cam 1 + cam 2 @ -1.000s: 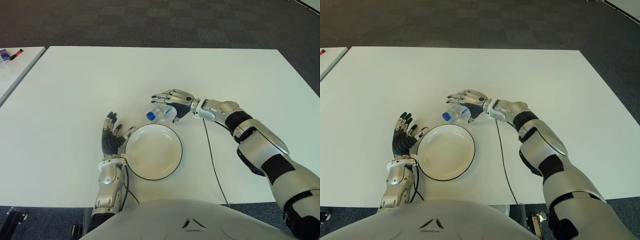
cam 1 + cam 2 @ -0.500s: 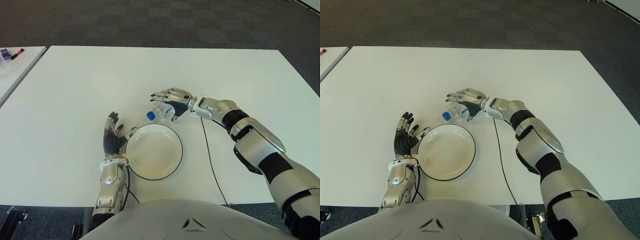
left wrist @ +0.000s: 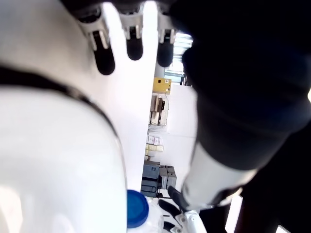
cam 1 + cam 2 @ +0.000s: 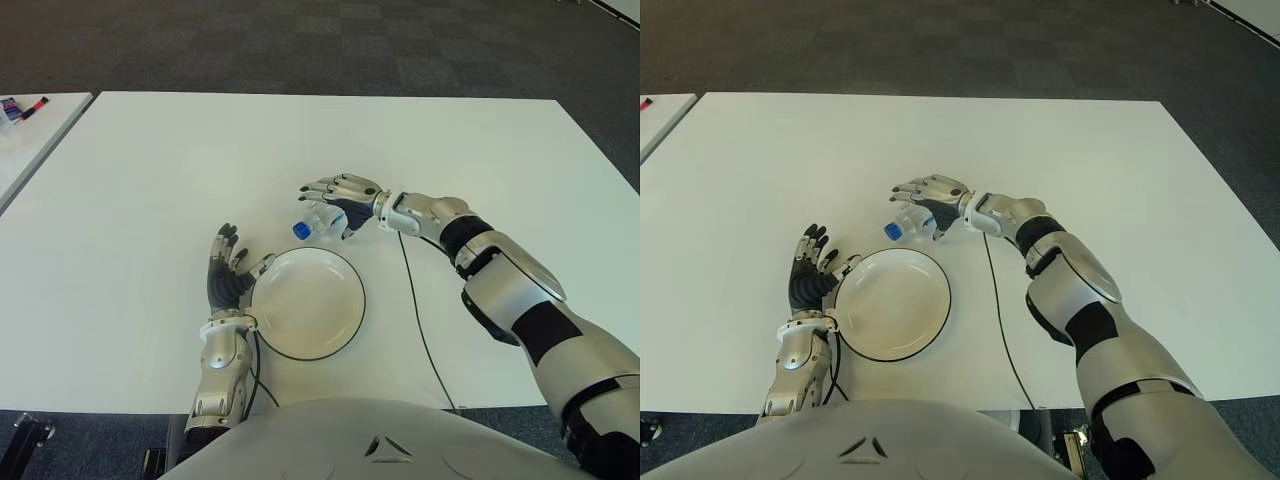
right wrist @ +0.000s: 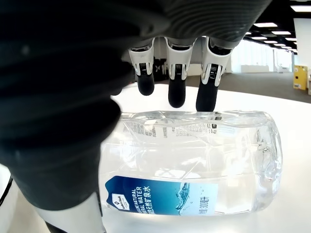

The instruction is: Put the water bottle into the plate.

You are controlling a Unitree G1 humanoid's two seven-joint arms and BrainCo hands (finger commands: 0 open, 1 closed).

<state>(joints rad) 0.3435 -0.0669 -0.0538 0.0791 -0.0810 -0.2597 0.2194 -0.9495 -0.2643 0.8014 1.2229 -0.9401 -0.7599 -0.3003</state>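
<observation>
The left hand (image 4: 228, 273) shows just left of the plate (image 4: 308, 303) on the white surface (image 4: 150, 170), its fingers spread and holding nothing. Just beyond the plate's far rim the bottle (image 4: 315, 222) lies on its side, blue cap (image 4: 301, 231) pointing left. The right hand (image 4: 340, 196) arches over the bottle, fingers (image 5: 176, 82) extended above it, not closed around it.

Clear water bottle (image 4: 318, 221), blue cap
</observation>
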